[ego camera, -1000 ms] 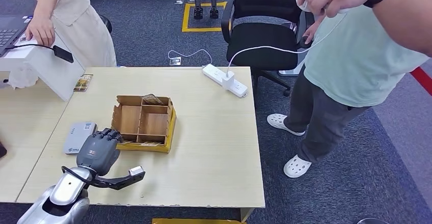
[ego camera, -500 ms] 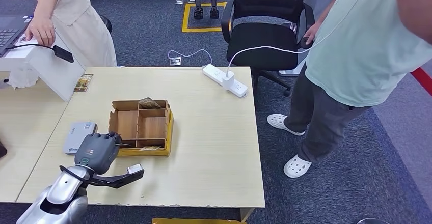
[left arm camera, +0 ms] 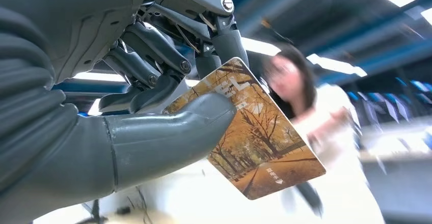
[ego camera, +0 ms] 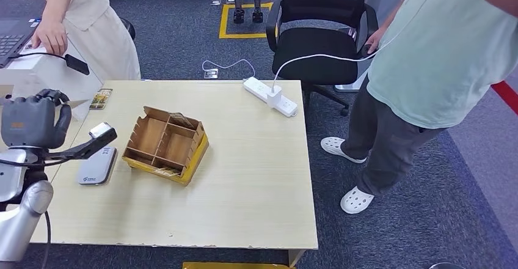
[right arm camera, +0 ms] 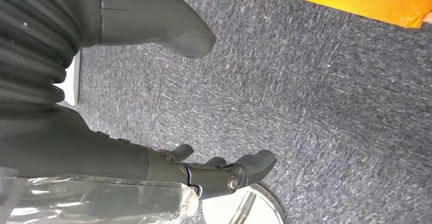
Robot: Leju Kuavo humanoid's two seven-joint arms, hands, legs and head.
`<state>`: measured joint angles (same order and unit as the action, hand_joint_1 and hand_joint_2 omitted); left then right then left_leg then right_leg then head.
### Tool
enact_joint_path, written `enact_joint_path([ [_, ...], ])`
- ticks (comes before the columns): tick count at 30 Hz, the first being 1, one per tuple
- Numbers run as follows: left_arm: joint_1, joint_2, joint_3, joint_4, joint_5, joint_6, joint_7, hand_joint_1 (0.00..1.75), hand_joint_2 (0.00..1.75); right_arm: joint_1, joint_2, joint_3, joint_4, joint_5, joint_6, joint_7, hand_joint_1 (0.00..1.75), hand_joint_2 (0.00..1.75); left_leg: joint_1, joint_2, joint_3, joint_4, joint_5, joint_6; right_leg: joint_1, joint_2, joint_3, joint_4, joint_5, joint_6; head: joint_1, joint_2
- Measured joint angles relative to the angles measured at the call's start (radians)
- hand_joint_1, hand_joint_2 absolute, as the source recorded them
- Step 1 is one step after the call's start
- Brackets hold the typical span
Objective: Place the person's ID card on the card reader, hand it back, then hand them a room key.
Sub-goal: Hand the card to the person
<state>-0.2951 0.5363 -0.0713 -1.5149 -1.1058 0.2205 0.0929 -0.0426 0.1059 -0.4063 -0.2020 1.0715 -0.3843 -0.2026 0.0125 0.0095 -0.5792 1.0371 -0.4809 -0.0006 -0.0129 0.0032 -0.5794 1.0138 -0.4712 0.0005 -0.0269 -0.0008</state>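
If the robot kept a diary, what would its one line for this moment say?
left hand: raised, pinching room key card | right hand: hanging over carpet, open | card reader: on table, bare | divider box: beside reader

The left hand (left arm camera: 127,107) pinches a card (left arm camera: 254,137) printed with autumn trees between thumb and fingers; a blurred person (left arm camera: 326,127) stands beyond.

Beyond our left hand (left arm camera: 102,107), the thumb hides part of the room key (left arm camera: 254,142), and the person (left arm camera: 326,132) is blurred.
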Motion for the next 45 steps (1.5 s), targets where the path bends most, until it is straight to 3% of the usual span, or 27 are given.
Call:
enact_joint_path([
  [6, -0.140, -0.003, 0.009, 0.105, -0.052, 0.114, 0.028, 1.75, 1.75, -0.010, 0.005, 0.000, 0.000, 0.015, 0.002, 0.003, 0.00, 1.75, -0.001, -0.001, 0.000, 0.000, 0.001, 0.000, 0.000, 0.000, 0.000, 0.000, 0.001, 0.000, 0.000, 0.000],
  [15, -0.277, -0.050, 0.011, 0.311, -0.123, 0.257, 0.069, 1.75, 1.75, -0.024, 0.011, 0.002, -0.001, 0.032, 0.011, 0.016, 0.00, 1.75, -0.001, 0.000, 0.000, 0.000, 0.001, 0.000, 0.000, 0.000, 0.000, 0.000, 0.002, 0.000, 0.000, 0.000],
  [27, -0.316, -0.109, 0.012, 0.444, -0.183, 0.323, 0.087, 1.75, 1.75, -0.026, 0.014, 0.005, -0.001, 0.038, 0.010, 0.021, 0.00, 1.75, -0.001, 0.000, 0.000, 0.000, 0.001, 0.000, 0.000, 0.000, -0.001, 0.000, 0.002, 0.000, 0.000, 0.000],
  [45, -0.356, -0.149, 0.020, 0.549, -0.172, 0.371, 0.075, 1.75, 1.75, -0.027, 0.014, 0.009, -0.003, 0.042, 0.010, 0.023, 0.00, 1.75, -0.001, 0.000, 0.000, 0.000, 0.001, 0.000, 0.000, 0.000, -0.001, 0.000, 0.002, 0.000, 0.000, 0.000],
])
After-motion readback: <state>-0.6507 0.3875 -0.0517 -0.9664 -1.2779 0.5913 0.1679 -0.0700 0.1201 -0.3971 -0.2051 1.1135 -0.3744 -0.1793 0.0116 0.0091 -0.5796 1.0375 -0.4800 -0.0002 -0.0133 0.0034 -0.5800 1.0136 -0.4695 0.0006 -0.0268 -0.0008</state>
